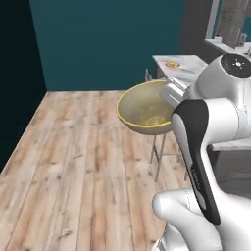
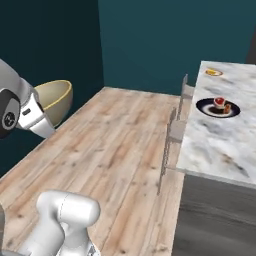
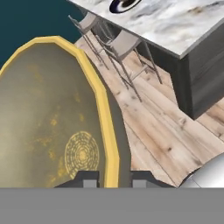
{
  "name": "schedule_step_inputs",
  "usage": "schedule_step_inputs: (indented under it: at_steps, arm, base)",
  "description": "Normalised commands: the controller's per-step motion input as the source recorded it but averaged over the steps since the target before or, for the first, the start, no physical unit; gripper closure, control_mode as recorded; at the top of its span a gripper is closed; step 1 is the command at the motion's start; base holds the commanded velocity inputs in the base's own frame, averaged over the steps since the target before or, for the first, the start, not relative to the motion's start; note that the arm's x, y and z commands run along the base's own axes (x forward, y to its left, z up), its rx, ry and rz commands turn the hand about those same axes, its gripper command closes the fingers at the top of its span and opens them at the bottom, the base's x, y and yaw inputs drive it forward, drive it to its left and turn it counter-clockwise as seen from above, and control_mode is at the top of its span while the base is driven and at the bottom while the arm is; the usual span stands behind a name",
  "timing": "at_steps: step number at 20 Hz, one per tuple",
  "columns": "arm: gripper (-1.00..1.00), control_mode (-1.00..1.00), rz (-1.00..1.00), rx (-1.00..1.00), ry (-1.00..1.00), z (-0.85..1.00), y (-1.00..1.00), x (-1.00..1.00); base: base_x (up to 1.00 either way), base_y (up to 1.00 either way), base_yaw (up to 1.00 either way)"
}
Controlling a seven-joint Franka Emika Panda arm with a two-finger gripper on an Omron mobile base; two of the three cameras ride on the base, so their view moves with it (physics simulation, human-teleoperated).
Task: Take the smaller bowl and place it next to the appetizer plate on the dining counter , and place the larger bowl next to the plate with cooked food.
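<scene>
Hanging in the air over the wooden floor (image 1: pixel 73 162), the larger bowl (image 1: pixel 146 109) was held by its golden rim, with the gripper (image 3: pixel 114 180) nearly closed and one finger on each side of the wall, a hold that probably suited carrying it toward the dining counter (image 2: pixel 220 140), from which it was well apart. The right base view showed the plate with cooked food (image 2: pixel 218 107) and, farther back, the appetizer plate (image 2: pixel 213 72) on that counter, with stools (image 2: pixel 175 132) alongside. The hand view alone showed the fingers straddling the rim.
</scene>
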Motion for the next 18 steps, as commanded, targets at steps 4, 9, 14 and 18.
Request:
schedule_step_inputs:
  at_steps: [4, 9, 14, 18]
  arm:
    - [1.00, 1.00, 0.00, 0.00, 0.00, 0.00, 0.00, 0.00]
    - [1.00, 1.00, 0.00, 0.00, 0.00, 0.00, 0.00, 0.00]
    - [1.00, 1.00, 0.00, 0.00, 0.00, 0.00, 0.00, 0.00]
    - [1.00, 1.00, 0.00, 0.00, 0.00, 0.00, 0.00, 0.00]
  base:
    - [0.67, 0.90, -0.39]
    - [0.53, 0.38, -0.45]
    - [0.56, 0.19, -0.47]
    - [0.59, 0.35, -0.46]
